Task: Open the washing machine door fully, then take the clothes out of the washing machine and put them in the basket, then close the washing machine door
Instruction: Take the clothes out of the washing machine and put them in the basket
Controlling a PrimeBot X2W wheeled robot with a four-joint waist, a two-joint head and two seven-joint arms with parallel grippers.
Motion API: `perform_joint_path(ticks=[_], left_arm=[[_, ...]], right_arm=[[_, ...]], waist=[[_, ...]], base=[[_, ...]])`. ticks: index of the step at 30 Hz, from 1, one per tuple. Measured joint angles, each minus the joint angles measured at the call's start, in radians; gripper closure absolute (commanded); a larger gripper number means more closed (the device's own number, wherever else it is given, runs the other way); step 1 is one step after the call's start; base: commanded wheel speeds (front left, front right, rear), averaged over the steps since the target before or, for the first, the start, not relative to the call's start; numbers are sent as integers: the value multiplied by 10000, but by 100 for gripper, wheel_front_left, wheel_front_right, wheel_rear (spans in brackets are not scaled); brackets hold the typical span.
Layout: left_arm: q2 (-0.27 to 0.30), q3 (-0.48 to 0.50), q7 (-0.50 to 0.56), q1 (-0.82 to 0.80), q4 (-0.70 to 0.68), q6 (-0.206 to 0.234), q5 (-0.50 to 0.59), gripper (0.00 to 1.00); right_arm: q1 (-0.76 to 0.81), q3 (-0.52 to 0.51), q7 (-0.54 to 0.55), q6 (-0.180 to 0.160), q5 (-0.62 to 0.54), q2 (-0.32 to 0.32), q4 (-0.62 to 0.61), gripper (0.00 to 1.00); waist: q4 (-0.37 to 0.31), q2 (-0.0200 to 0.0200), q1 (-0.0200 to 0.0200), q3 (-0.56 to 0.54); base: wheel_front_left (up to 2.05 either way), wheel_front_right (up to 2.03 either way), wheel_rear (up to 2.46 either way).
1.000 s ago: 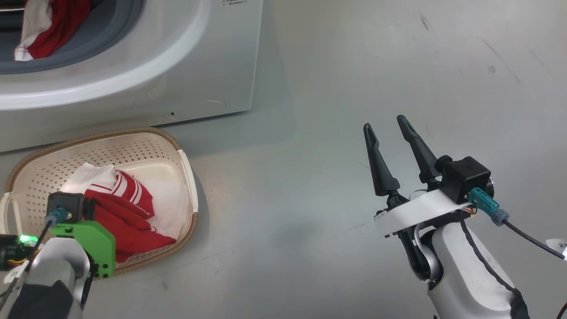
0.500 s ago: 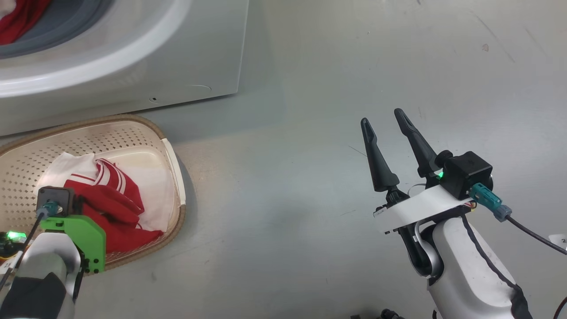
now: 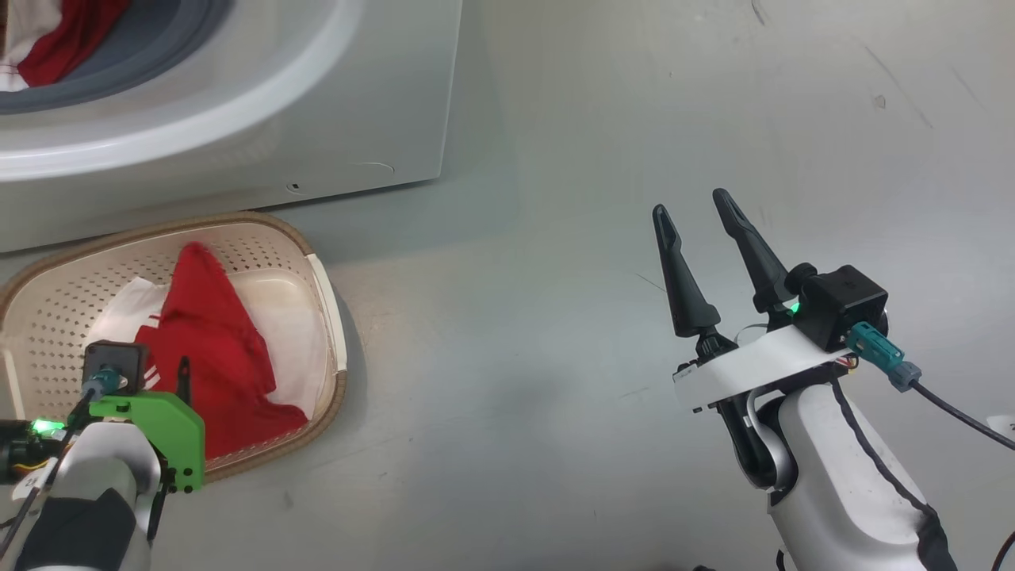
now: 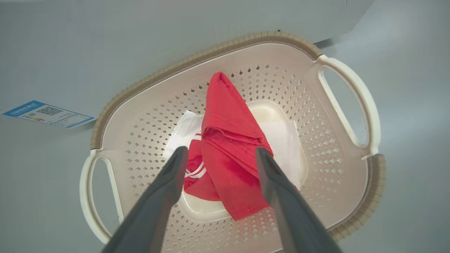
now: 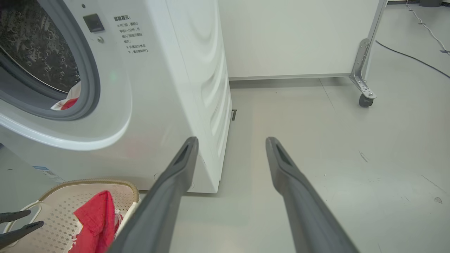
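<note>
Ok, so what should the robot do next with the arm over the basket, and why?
Probably lift the left gripper and swing it toward the washing machine. Its fingers stand apart above the basket, a red garment is inside, and more red and white fabric shows in the drum, so clothes seem left to fetch.

Red clothes [image 3: 214, 349] seen in the basket [image 3: 321, 277] and in the drum.
A red and white heap is seen lying in the cream basket, which is set on the grey floor [image 3: 555, 317] just before the washing machine [image 3: 317, 119]. More red and white fabric is seen in the grey-rimmed porthole [image 3: 158, 55] at the upper left. The left gripper [image 3: 184, 377] is held above the heap. The right gripper [image 3: 689, 202] is held well apart over the floor, jaws spread.
</note>
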Motion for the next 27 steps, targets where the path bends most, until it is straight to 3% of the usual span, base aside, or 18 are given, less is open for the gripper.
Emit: perform_joint_path(ticks=[16,27], left_arm=[[-614,117,-1175,-54,-19,-109,-244,0],[-976,284,-1367,-255,-1003,-109,-280,0]], right_arm=[[35,-454,0,2,-58,0,284,0],[368,-830,0,19,-71,-44,462,0]], waist=[[565,0,0,-1093],[1275,0,0,-2101]], base=[[0,0,0],[0,0,0]])
